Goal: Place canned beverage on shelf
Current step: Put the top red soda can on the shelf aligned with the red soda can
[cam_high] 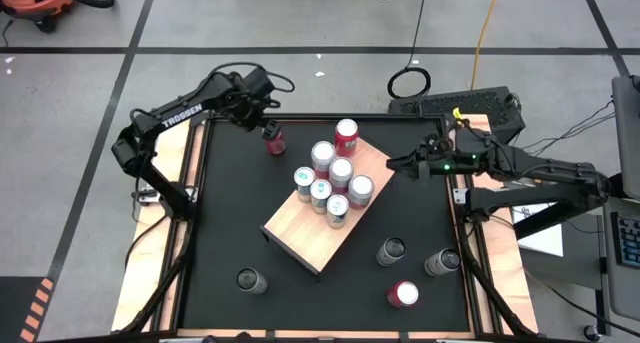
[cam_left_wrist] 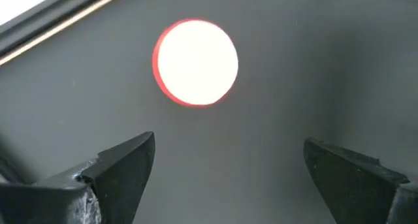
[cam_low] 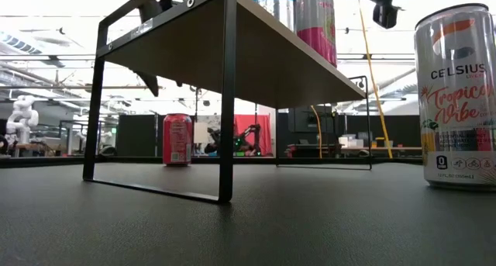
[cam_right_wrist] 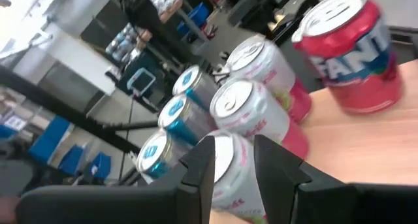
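Red can (cam_left_wrist: 196,63) top glare-blown under wide-open left tool (cam_left_wrist: 228,178); right tool (cam_right_wrist: 235,160) narrowly parted, empty.

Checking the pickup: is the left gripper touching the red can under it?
Apart. In the left wrist view the open left gripper hangs above the red can, bare tabletop showing between fingers and can.

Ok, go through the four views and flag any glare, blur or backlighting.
Left wrist view: the red can's top is blown out to plain white, no lid detail. Right wrist view: the cans on the shelf look smeared, the Fanta can most. Low view: bright room behind leaves the shelf's underside in shade; the Celsius can reads sharp. High view: evenly lit, no glare.
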You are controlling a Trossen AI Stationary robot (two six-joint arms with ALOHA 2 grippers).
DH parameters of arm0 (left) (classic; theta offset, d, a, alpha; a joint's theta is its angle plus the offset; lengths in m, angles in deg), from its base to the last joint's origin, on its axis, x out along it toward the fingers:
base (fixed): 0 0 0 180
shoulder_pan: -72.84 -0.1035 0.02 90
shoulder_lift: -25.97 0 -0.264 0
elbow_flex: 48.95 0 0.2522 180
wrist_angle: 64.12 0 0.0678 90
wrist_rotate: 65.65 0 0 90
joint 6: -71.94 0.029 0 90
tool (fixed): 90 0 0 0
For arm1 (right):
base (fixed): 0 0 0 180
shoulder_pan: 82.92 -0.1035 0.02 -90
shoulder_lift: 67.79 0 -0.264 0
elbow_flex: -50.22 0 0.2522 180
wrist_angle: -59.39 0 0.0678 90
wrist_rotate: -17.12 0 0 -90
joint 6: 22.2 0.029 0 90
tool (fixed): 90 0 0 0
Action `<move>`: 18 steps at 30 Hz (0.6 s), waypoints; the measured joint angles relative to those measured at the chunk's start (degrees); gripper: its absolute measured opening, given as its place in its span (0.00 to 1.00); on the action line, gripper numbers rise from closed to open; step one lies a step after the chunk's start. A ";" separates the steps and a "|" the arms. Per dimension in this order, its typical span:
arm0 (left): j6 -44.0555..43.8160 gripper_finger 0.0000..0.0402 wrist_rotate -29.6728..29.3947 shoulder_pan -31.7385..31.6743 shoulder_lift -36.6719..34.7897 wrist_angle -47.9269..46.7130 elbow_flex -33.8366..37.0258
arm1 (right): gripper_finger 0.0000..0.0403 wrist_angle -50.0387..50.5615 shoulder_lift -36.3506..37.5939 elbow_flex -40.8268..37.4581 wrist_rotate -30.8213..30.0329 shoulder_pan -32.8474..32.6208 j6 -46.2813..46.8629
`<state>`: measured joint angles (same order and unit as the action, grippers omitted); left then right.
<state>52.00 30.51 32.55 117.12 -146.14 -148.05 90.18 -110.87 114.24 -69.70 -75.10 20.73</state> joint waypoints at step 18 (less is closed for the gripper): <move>-10.47 0.98 -3.03 -1.32 3.84 9.86 0.41 | 0.21 1.62 -0.67 0.02 0.09 -3.44 -4.11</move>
<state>41.53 27.48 31.24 120.95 -136.29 -147.65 91.80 -111.53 114.26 -69.61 -78.54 16.62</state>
